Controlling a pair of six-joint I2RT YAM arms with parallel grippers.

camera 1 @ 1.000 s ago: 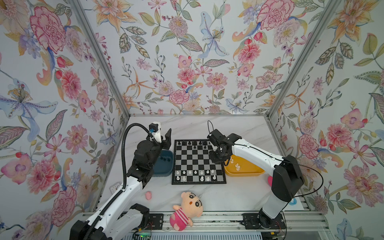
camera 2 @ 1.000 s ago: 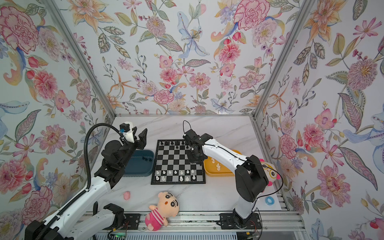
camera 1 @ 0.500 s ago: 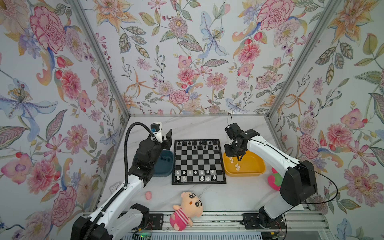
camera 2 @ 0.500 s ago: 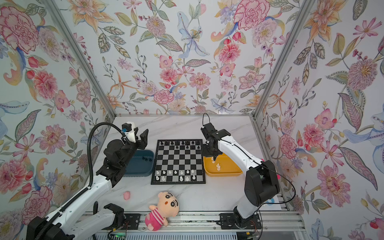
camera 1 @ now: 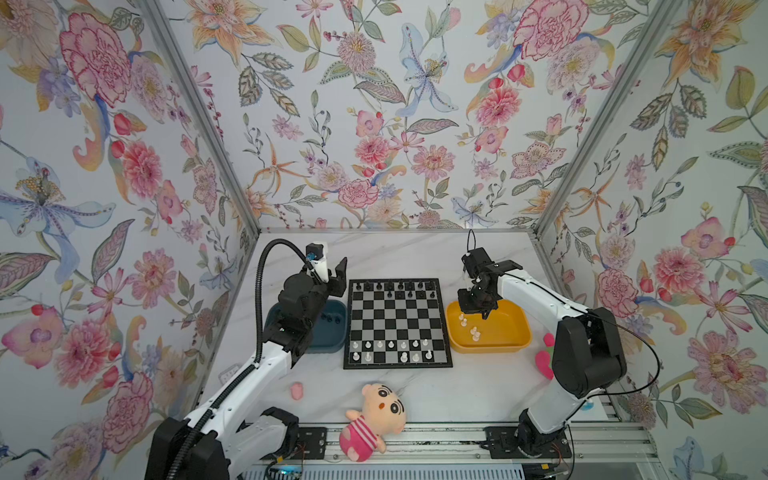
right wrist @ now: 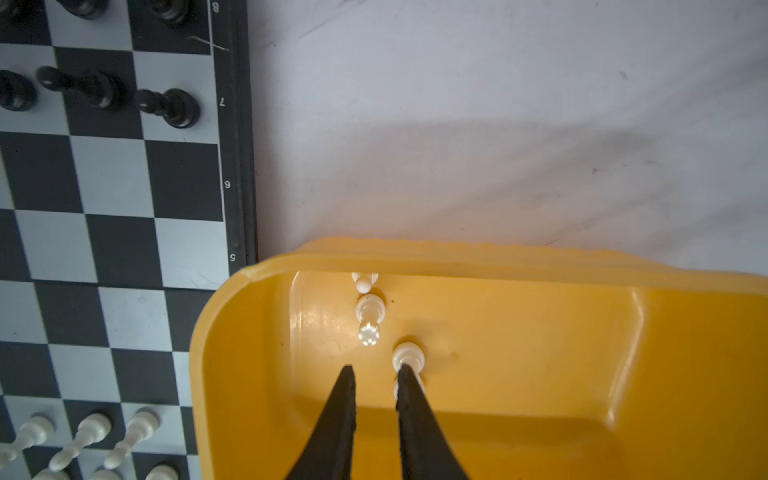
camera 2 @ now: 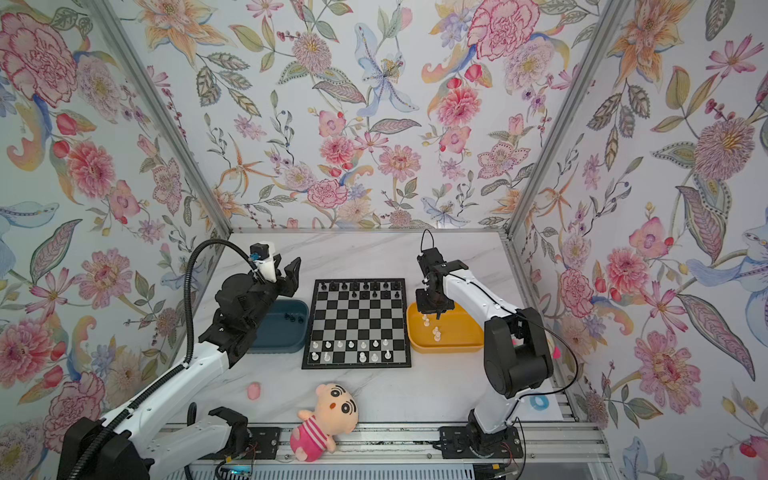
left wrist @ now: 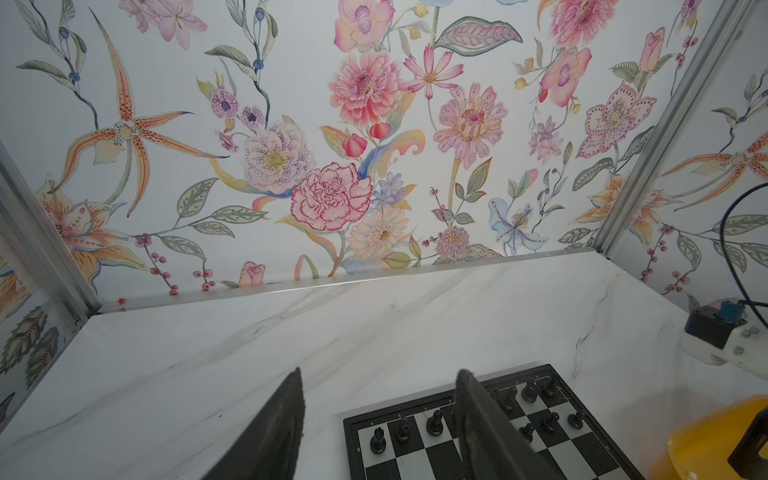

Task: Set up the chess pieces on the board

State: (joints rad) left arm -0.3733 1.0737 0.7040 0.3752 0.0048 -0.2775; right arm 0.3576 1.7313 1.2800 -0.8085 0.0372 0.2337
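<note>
The board (camera 1: pixel 397 324) lies mid-table, with black chess pieces (camera 1: pixel 392 286) along its far rows and white ones (camera 1: pixel 390 349) along its near rows. More white pieces (right wrist: pixel 369 316) lie in the yellow tray (camera 1: pixel 511 336) to the board's right. My right gripper (right wrist: pixel 376 368) hangs over that tray's far left corner. It is open by a narrow gap with nothing between the fingers, and one white piece (right wrist: pixel 408 355) lies just beyond one fingertip. My left gripper (left wrist: pixel 380 372) is raised over the blue tray (camera 1: pixel 336 336), part open and empty. A few black pieces (camera 1: pixel 328 319) lie in the blue tray.
A plush doll (camera 1: pixel 374 419) lies at the table's front edge, with a small pink lump (camera 1: pixel 297 390) to its left. A pink and green toy (camera 1: pixel 544 361) sits behind my right arm's base. A blue ring (camera 2: pixel 540 401) lies at the front right.
My right gripper has moved from over the board's far right part to over the yellow tray and dropped lower. The left arm has barely shifted.
</note>
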